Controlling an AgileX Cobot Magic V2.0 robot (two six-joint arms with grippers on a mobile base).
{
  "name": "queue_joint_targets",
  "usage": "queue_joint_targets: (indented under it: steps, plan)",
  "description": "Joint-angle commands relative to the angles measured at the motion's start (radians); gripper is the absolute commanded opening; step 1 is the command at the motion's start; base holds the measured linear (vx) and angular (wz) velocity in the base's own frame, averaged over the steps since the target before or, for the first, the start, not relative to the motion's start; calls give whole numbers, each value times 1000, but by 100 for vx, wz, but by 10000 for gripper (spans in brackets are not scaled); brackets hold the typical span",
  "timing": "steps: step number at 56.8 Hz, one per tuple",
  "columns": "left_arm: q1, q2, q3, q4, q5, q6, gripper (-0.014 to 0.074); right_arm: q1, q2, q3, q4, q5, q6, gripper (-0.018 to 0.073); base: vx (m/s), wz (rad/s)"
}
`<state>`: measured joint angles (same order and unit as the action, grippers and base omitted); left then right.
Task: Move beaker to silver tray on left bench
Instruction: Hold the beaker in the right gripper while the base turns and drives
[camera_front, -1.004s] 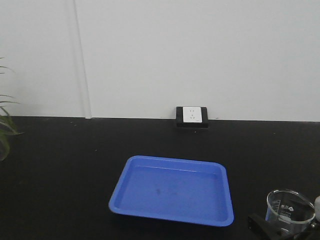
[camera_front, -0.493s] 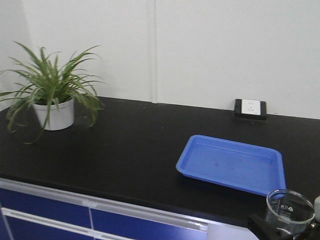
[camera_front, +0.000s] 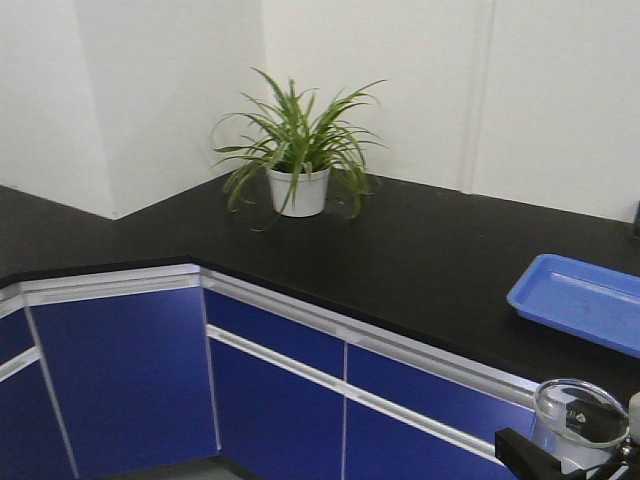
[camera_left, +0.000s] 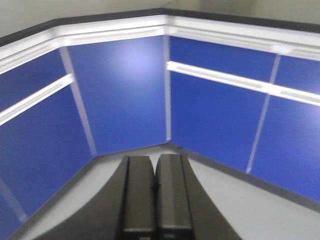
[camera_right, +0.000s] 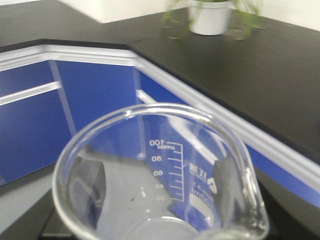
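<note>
The small clear glass beaker (camera_front: 580, 425) with white printed markings is held upright in my right gripper (camera_front: 575, 462) at the bottom right of the front view, in front of the blue cabinets. In the right wrist view the beaker (camera_right: 160, 175) fills the lower frame, with dark fingers (camera_right: 227, 180) showing through the glass on both sides. My left gripper (camera_left: 155, 172) is shut and empty, its two pads pressed together, pointing at the floor by the cabinet corner. The silver tray is out of view.
A black L-shaped bench top (camera_front: 420, 260) runs over blue cabinets (camera_front: 130, 370). A potted plant (camera_front: 297, 150) stands near the corner. A blue tray (camera_front: 585, 300) lies on the bench at the right edge. Grey floor (camera_left: 270, 205) lies below the cabinets.
The front view has swung to the left: the blue tray and plant slid to the right and the bench corner and cabinets came into view. The beaker stays in the right gripper.
</note>
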<state>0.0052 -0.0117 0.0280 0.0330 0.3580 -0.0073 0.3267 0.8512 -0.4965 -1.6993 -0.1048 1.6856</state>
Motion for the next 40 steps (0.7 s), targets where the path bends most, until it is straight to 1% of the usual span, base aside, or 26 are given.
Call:
queue_joint_targets:
  steps: [1, 40]
  plan:
    - [-6, -16, 28, -2, -78, -3, 1, -4, -5, -31, -1, 18, -4, -6, -31, 56]
    - [-6, -16, 28, -2, -78, -3, 1, -4, -1, -31, -1, 17, -4, -6, -29, 61]
